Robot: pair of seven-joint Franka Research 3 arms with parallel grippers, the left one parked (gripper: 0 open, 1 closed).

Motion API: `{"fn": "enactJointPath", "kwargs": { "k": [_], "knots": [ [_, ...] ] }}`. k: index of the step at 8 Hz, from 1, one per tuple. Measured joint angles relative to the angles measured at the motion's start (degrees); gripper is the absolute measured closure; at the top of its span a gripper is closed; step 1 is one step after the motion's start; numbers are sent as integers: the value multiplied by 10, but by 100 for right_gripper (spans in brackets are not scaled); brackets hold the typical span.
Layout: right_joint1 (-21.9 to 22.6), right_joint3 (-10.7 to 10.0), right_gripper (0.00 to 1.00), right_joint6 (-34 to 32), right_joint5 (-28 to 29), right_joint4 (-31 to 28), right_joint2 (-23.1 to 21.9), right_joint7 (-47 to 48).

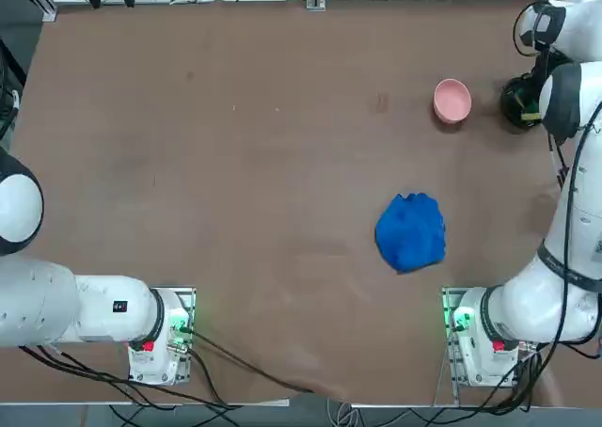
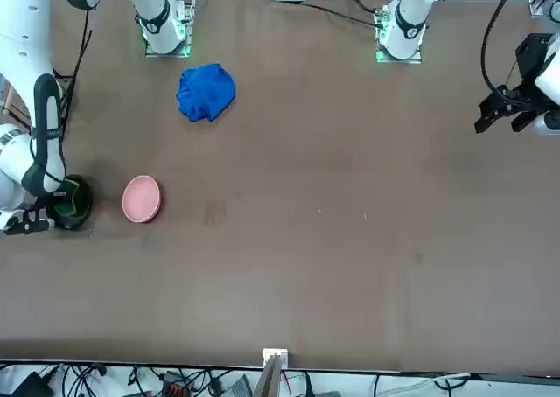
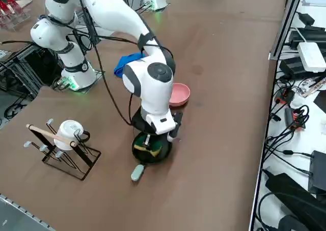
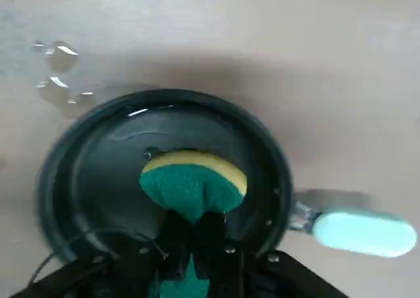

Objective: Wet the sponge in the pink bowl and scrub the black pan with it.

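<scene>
The black pan [image 4: 105, 180] sits at the table's far right edge, its mint-green handle [image 4: 364, 232] sticking outward. My right gripper [image 4: 191, 227] hangs just over the pan, shut on the sponge [image 4: 191, 183], whose green face and yellow layer bulge out above the fingers and press into the pan's inside. In the right side view the pan [image 3: 152, 149] lies under the wrist with the sponge [image 3: 153, 150] showing in it. The pink bowl [image 1: 451, 100] stands just left of the pan [image 1: 517, 102] in the top view, apart from the gripper.
A crumpled blue cloth [image 1: 411, 231] lies nearer the arm bases. Water drops [image 4: 59, 75] glisten on the table beside the pan. A wire rack with a white mug [image 3: 63, 142] stands on the table's right side. Cables and power strips line the far edge.
</scene>
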Motion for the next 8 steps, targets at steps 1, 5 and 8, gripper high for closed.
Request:
{"fn": "enactJointPath", "kwargs": {
  "k": [1,5,8],
  "knots": [
    [-10,0,93,12,0,6,8,-13],
    [-19,25,93,10,33,43,16,-27],
    [0,32,93,-39,55,48,15,-29]
  ]
}}
